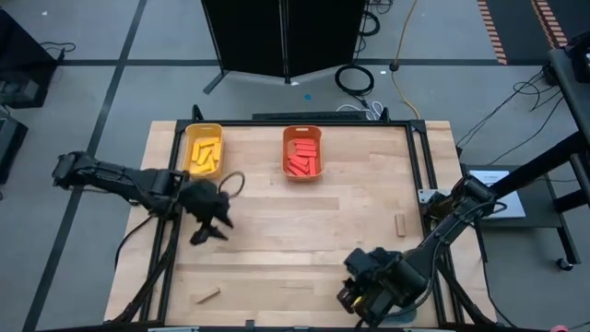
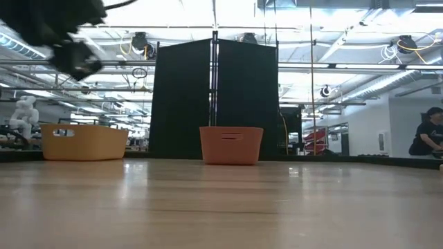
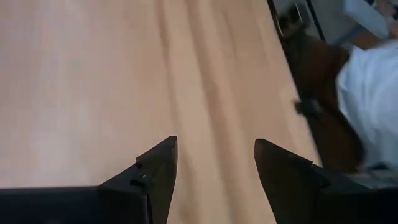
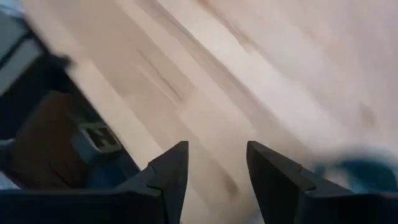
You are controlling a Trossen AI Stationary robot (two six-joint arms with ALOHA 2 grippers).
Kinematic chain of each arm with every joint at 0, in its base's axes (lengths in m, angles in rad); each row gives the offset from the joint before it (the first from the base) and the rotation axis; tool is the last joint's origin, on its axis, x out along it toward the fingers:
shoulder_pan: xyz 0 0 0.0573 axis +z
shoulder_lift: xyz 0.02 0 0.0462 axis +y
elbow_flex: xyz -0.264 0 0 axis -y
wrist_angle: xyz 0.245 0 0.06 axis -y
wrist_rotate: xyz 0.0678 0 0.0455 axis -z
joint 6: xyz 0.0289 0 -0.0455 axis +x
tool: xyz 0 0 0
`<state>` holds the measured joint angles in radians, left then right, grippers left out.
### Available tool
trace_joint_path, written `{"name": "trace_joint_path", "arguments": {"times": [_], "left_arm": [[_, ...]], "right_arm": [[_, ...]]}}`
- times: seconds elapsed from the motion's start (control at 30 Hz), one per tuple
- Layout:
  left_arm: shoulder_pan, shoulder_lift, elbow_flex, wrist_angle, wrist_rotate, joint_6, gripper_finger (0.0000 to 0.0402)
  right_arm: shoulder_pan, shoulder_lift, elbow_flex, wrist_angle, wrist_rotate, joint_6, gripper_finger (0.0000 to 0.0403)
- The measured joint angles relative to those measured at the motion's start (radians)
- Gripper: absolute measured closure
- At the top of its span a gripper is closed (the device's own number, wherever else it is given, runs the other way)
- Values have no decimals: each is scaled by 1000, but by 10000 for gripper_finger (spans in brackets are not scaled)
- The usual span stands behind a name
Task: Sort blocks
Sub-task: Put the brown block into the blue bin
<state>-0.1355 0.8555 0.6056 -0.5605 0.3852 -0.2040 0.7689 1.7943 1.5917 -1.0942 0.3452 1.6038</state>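
Two tan blocks lie loose on the surface. One tan block (image 1: 399, 225) sits near the right edge, its long axis running roughly front to back. The other tan block (image 1: 206, 296) lies near the front-left corner, its long axis slanted, closer to left-right than to front-back. Yellow blocks (image 1: 203, 153) already fill the yellow bin (image 1: 204, 130), and red blocks (image 1: 302, 157) fill the orange bin (image 1: 302, 132); both bins stand at the far edge of the surface (image 1: 304, 231).

The right hand (image 1: 355, 293) hangs over the front edge of the surface, right of centre, with a teal bin (image 1: 403, 317) partly hidden beneath its arm. Its fingers stand apart with nothing between them, as the right wrist view confirms over bare wood. The right-edge block lies away from this hand toward the far side and slightly to its right, near but not touching.

The left hand (image 1: 210, 231) hovers above the left part of the surface, just in front of the yellow bin. Its fingers (image 3: 155, 171) are spread, empty, with only bare wood between them. The front-left block lies nearer the front edge than this hand, almost straight toward the front.

Judgement: each loose block has one hand plainly nearer, right for the right-edge block, left for the front-left block. The slanted block would likely need a wrist turn to take it across its narrow sides.
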Motion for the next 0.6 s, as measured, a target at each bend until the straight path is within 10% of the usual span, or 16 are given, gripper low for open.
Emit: {"name": "trace_joint_path", "arguments": {"times": [0.3, 0.6], "left_arm": [[-568, 43, -1, 199, -253, -655, 192], [-891, 443, 72, 319, -521, -1042, 192]], "right_arm": [[-43, 3, 0, 213, 326, -587, 248], [-84, 4, 0, 235, 367, -737, 248]]}}
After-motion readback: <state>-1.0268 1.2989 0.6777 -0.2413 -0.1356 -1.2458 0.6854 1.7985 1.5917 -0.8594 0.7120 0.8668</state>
